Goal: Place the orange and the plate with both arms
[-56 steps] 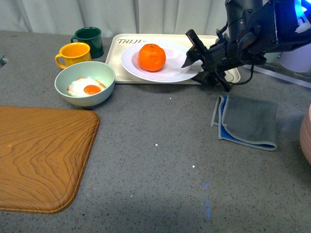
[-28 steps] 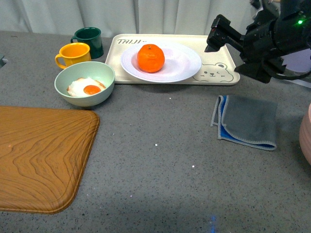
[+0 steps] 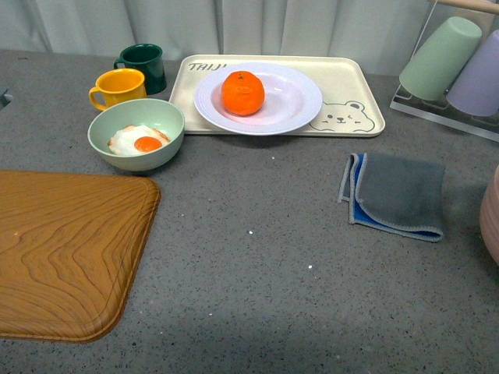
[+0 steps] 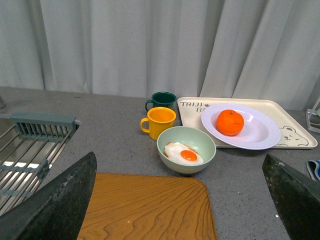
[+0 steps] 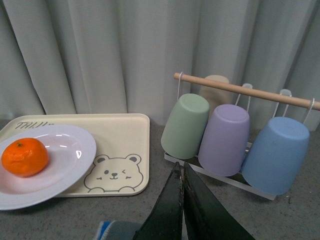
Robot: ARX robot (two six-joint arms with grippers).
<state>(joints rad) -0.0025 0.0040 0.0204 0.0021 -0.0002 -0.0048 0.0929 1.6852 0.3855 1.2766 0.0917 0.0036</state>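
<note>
The orange (image 3: 243, 92) sits on the white plate (image 3: 296, 105), which rests on the cream bear tray (image 3: 351, 117) at the back of the counter. Both also show in the left wrist view, the orange (image 4: 230, 122) on the plate (image 4: 260, 135), and in the right wrist view, the orange (image 5: 24, 157) on the plate (image 5: 70, 155). Neither arm shows in the front view. My left gripper (image 4: 182, 200) is open and empty, high above the wooden board. My right gripper (image 5: 181, 172) is shut and empty, raised above the grey cloth, away from the plate.
A pale green bowl (image 3: 136, 134) with a fried egg, a yellow mug (image 3: 118, 87) and a dark green mug (image 3: 144, 66) stand left of the tray. A wooden board (image 3: 66, 249) lies front left. A grey cloth (image 3: 398, 195) lies right. A cup rack (image 5: 235, 130) stands back right. A sink rack (image 4: 30, 145) is at the far left.
My right arm has drawn back from the plate's right rim, up and out of the front view. The orange and plate stay on the tray.
</note>
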